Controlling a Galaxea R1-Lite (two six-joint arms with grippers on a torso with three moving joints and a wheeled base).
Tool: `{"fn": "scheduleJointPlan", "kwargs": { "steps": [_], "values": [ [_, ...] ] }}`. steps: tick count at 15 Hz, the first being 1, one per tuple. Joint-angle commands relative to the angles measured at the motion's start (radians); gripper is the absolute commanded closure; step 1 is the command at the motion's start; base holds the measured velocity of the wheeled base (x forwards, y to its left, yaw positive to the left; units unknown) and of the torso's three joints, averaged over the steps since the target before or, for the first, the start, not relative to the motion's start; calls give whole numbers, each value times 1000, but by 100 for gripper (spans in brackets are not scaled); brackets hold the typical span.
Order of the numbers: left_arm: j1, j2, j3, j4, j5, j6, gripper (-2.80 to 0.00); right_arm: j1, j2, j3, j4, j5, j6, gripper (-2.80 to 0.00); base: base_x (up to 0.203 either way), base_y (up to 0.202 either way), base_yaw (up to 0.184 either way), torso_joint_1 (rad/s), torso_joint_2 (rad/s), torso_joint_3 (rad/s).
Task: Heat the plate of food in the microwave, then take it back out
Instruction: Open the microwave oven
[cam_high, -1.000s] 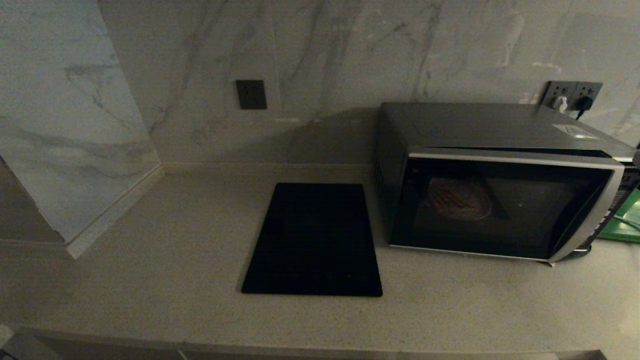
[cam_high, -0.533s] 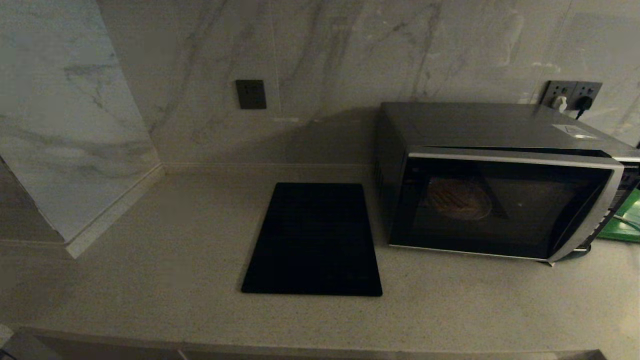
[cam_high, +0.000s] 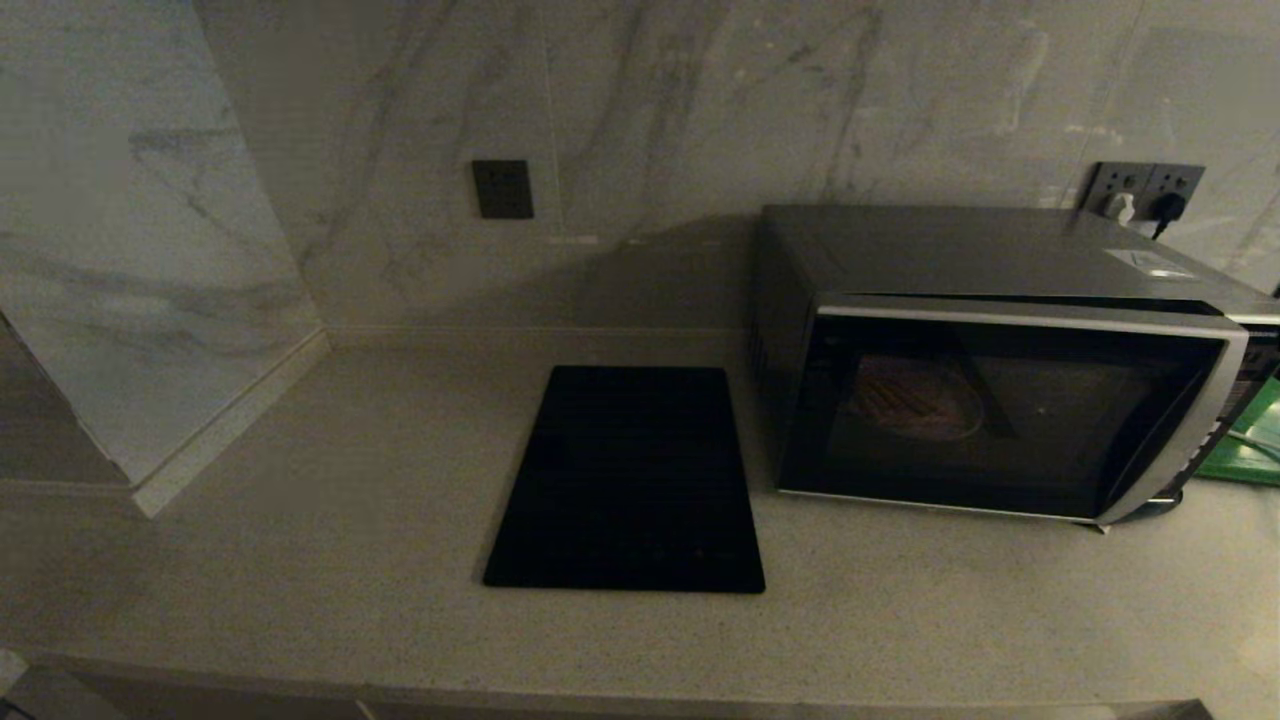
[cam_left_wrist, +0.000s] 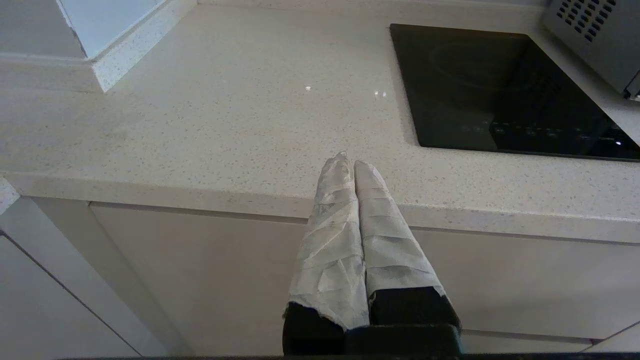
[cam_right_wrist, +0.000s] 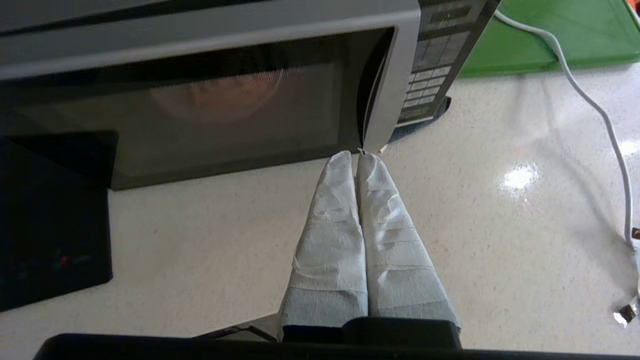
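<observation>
Taped right hand (cam_right_wrist: 356, 156) now pressed shut, empty, before the closed microwave (cam_right_wrist: 210, 95).

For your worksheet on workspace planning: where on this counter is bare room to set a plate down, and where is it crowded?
Bare counter lies between the corner wall and the cooktop, and along the front edge before the microwave. It is crowded right of the microwave, where a green board and a white cable lie.

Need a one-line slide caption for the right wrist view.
Right gripper, shut and empty, points at the closed microwave near its door edge; the plate of food shows through the glass.
</observation>
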Motion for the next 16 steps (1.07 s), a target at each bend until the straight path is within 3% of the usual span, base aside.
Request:
{"fn": "scheduleJointPlan", "kwargs": {
  "steps": [1, 12, 16],
  "values": [
    [0, 2, 0, 0, 0, -1, 0, -14, 23, -21, 3, -3, 1, 0, 0, 0, 0, 0, 0, 0],
    [0, 2, 0, 0, 0, -1, 0, -58, 185, -171, 6, 3, 19, 0, 0, 0, 0, 0, 0, 0],
    [0, 1, 0, 0, 0, -1, 0, -57, 281, -285, 108, 95, 38, 0, 0, 0, 0, 0, 0, 0]
  ]
}}
